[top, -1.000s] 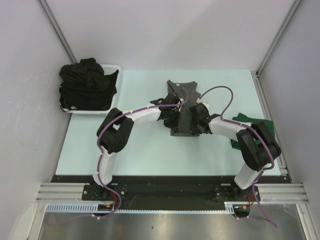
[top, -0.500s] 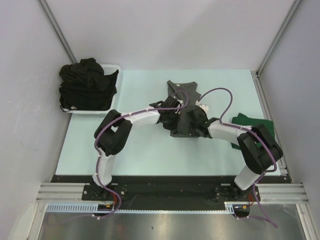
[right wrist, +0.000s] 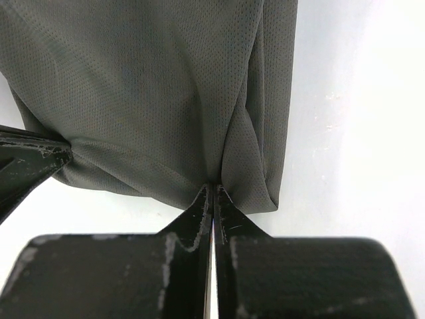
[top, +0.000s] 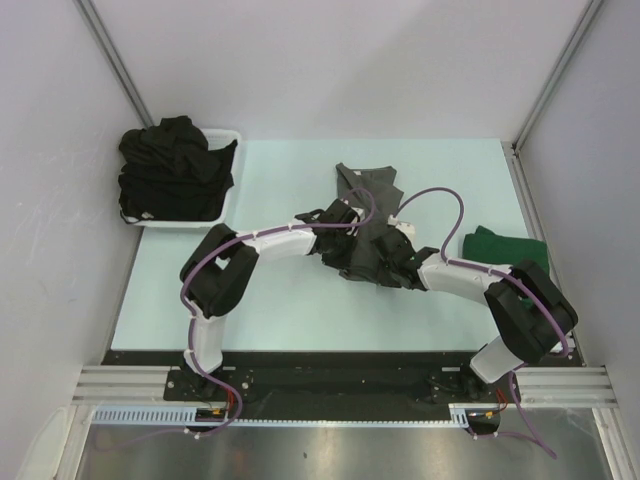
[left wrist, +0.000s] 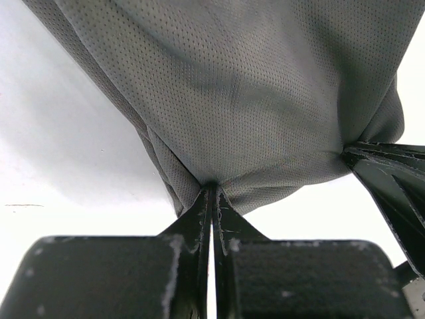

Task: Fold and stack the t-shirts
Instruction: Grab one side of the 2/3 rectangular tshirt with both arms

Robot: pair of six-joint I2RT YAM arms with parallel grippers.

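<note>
So, starting at the far left, a white basket (top: pixel 228 186) is sitting at the back left corner of the tabletop (top: pixel 280 310). A heap of black shirts (top: pixel 170 170) is spilling up over its rim.

Moving right, the left arm is stretching from its base toward the middle. The left tool (left wrist: pixel 211 193) is clamping shut on the near edge of the grey shirt (top: pixel 365 185). In that wrist's camera the two fingers are pressing flat against each other with a fold of the finely dotted grey fabric caught at their tips. The cloth is fanning out away from the pinch.

The grey shirt is lying in the middle of the tabletop. Its far part is spreading out toward the back, and its near part is bunching up dark between the two tools.

Just to the right, the right tool (right wrist: pixel 212 189) is doing the same thing, fingers closed tight and gripping another spot on that same near edge. Each wrist camera is also catching the other tool's tip at the side of its view, biting into the same hem, so the two are sitting close beside each other.

Further right, a green shirt (top: pixel 500 248) is lying as a compact patch near the right edge of the tabletop. It's sitting just beside the right arm's elbow and apart from the grey one.
</note>
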